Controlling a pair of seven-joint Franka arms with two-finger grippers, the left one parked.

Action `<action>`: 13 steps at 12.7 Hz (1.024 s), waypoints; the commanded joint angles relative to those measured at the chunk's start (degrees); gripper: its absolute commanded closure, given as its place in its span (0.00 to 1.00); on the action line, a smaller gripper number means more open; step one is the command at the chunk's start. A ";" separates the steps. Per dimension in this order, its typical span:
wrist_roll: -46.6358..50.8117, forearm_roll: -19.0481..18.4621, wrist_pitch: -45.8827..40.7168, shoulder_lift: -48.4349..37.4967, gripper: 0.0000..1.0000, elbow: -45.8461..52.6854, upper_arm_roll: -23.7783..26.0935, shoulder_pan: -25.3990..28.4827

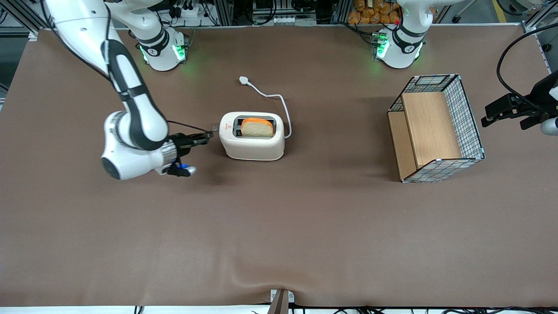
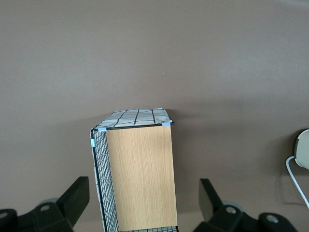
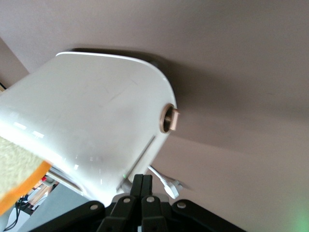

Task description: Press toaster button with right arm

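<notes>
One brown table (image 1: 279,226), toaster (image 1: 253,141), gripper (image 1: 208,136) beside toaster button (image 1: 215,128), fingers together.

A high front camera looked down over the whole bench (image 1: 279,244). My wrist camera sat close behind my gripper (image 3: 142,186), facing the toaster (image 3: 91,121), which both views shared.

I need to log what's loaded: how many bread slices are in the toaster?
1. A single bread slice stands in the toaster slot nearer the front camera; the other slot shows none, though its depth is hidden. The right arm's gripper, shut, sits beside the toaster button.
</notes>
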 commanded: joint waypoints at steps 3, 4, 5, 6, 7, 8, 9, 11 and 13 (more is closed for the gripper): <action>0.09 -6.50 -4.49 -3.06 0.00 6.61 -6.87 -1.37; 0.09 -9.83 -4.40 -4.20 0.00 7.05 -7.49 -1.37; 0.09 -13.17 -3.97 -5.86 0.00 7.23 -8.02 -1.46; 0.01 -15.29 -3.61 -7.88 0.00 7.15 -8.81 -1.72; 0.01 -16.97 -2.92 -9.99 0.00 7.15 -9.51 -1.90; 0.01 -19.85 -1.86 -12.18 0.00 7.15 -10.04 -1.90; 0.09 -23.36 -0.64 -14.29 0.00 6.97 -10.04 -1.90; 0.01 -29.17 0.87 -18.16 0.00 7.06 -10.13 -2.16; 0.09 -33.23 1.14 -21.25 0.00 7.23 -9.44 -3.73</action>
